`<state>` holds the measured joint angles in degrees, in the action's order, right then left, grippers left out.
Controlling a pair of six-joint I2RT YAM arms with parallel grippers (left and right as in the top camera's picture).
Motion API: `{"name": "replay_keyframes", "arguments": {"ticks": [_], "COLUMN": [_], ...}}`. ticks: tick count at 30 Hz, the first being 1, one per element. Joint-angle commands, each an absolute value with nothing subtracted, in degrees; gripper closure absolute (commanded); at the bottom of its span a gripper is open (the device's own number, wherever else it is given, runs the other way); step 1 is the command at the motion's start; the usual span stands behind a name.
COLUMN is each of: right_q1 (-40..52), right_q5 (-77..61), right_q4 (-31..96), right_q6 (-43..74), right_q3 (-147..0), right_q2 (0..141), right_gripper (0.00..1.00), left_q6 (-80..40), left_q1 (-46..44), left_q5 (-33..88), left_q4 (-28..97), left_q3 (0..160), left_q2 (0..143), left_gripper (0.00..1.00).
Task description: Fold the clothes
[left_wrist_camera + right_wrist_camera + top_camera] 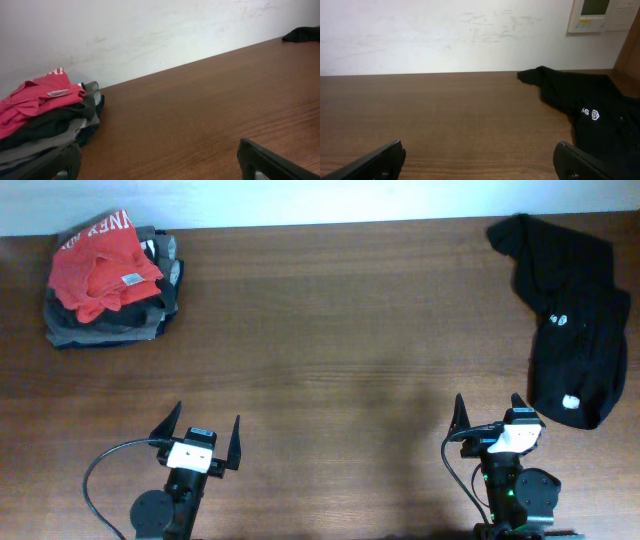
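The black T-shirt (572,315) lies crumpled at the table's far right, with a small white logo and a white label showing. It also shows in the right wrist view (592,110) and as a dark bit at the far edge in the left wrist view (302,34). My left gripper (208,430) is open and empty near the front left. My right gripper (490,413) is open and empty near the front right, just left of the shirt's lower end. Both sets of fingers show wide apart over bare wood in the left wrist view (160,162) and the right wrist view (480,160).
A stack of folded grey and dark garments (110,320) with a red garment with white lettering (100,265) on top sits at the back left, also in the left wrist view (40,117). A white wall runs behind the wooden table (330,330).
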<state>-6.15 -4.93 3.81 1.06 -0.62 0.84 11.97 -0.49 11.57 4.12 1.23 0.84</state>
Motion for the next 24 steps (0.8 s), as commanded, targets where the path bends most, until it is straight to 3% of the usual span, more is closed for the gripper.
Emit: {"name": "replay_keyframes", "arguments": {"ticks": [1, 17, 24], "right_q1": [-5.63, -5.63, -5.63], "right_q5": [-4.01, -11.25, -9.63], "right_q4": [3.88, -6.79, -6.68], "right_q6": [0.91, 0.97, 1.10], "right_q3": [-0.32, -0.64, -7.62], "right_q2": [0.19, 0.19, 0.19], "right_gripper": [0.01, 0.01, 0.01], "left_q6": [11.20, 10.41, 9.74], "left_q1": [-0.21, -0.21, -0.19], "left_q5": [12.25, 12.67, 12.62], "left_q4": [3.92, 3.53, 7.07], "left_q3": [0.73, 2.11, 8.32], "left_q2": [0.36, 0.36, 3.40], "left_gripper": [0.01, 0.01, 0.01]}}
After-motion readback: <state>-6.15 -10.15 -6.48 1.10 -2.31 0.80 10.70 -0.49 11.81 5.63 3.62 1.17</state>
